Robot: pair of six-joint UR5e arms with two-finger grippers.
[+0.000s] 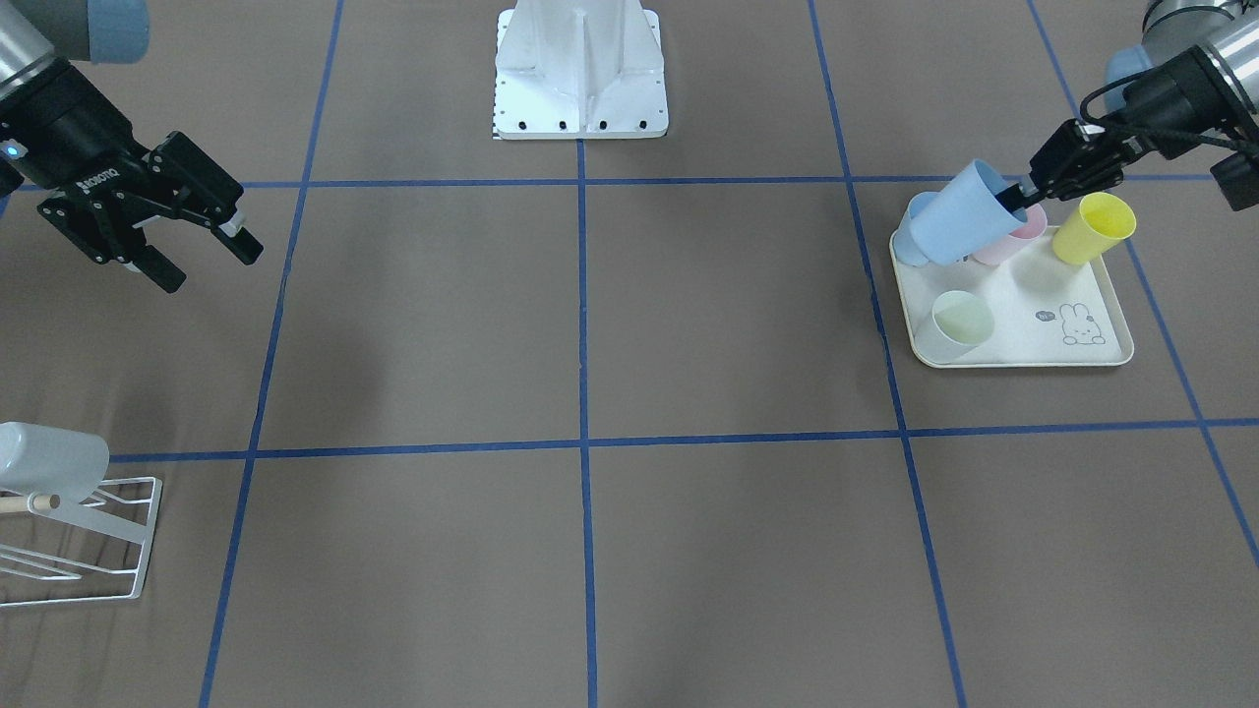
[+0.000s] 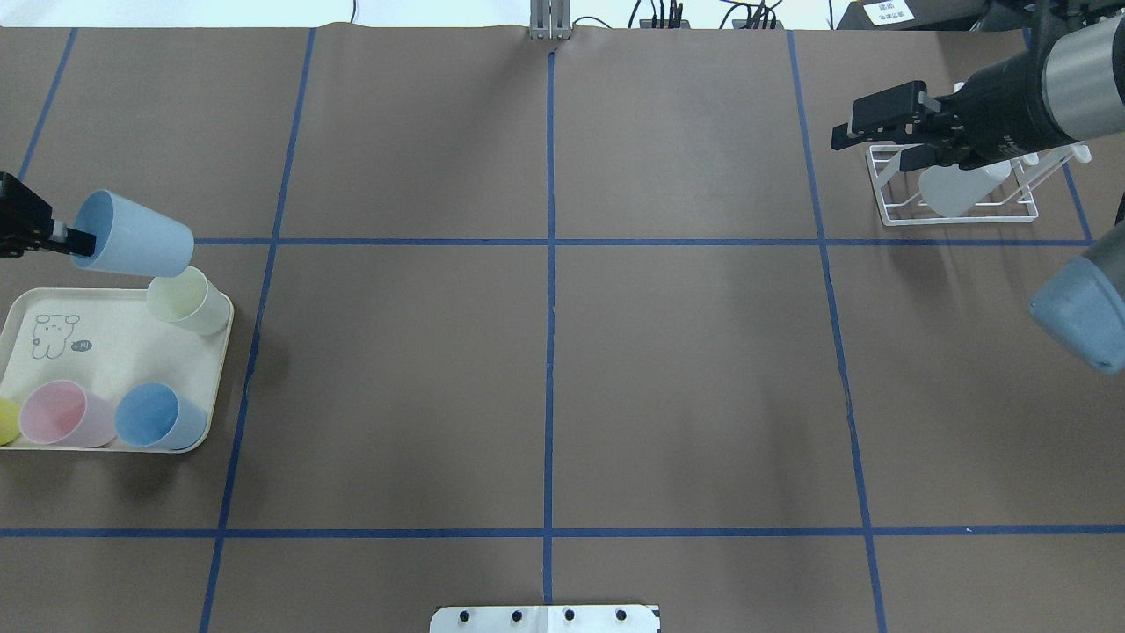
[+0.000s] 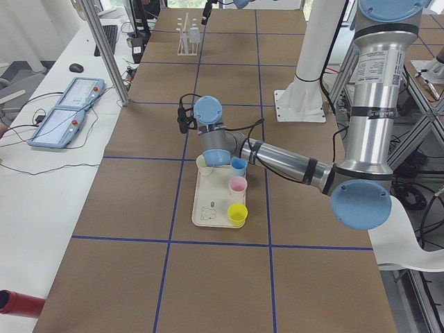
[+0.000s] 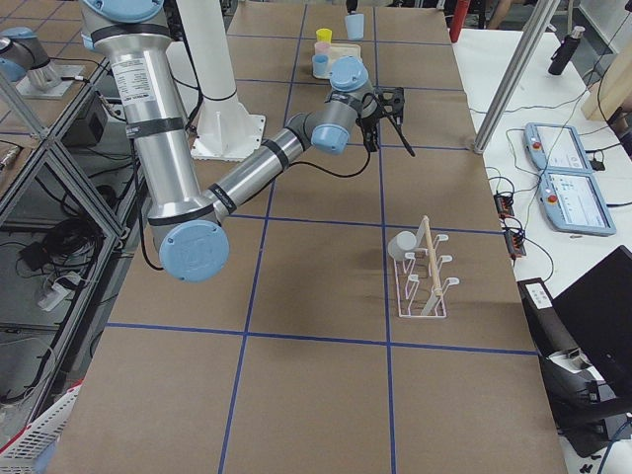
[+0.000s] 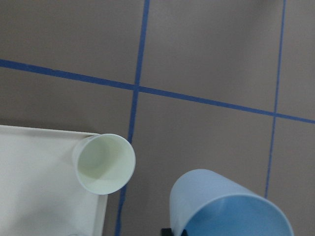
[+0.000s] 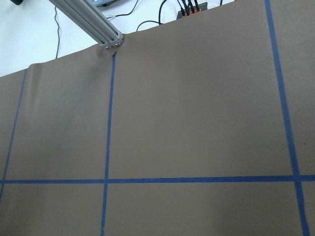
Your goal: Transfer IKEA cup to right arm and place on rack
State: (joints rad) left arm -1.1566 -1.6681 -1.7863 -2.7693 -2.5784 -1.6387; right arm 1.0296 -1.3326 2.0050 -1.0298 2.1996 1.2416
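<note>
A light blue IKEA cup (image 1: pixel 962 214) hangs tilted over the far edge of the tray, its mouth toward the left arm. My left gripper (image 1: pixel 1015 200) is shut on its rim, one finger inside the cup; the overhead view shows the same cup (image 2: pixel 134 236) and left gripper (image 2: pixel 77 239). The left wrist view catches the cup (image 5: pixel 221 206) from above. My right gripper (image 1: pixel 211 264) hovers open and empty near the white wire rack (image 1: pixel 93 551). That rack (image 2: pixel 962 211) carries a white cup (image 2: pixel 954 189) on a prong.
A cream rabbit-print tray (image 2: pixel 105 347) holds a pale green cup (image 2: pixel 186 301), a pink cup (image 2: pixel 61 413), a blue cup (image 2: pixel 158 417) and a yellow cup (image 1: pixel 1092 228). The robot's white base (image 1: pixel 580 69) stands at the table's middle edge.
</note>
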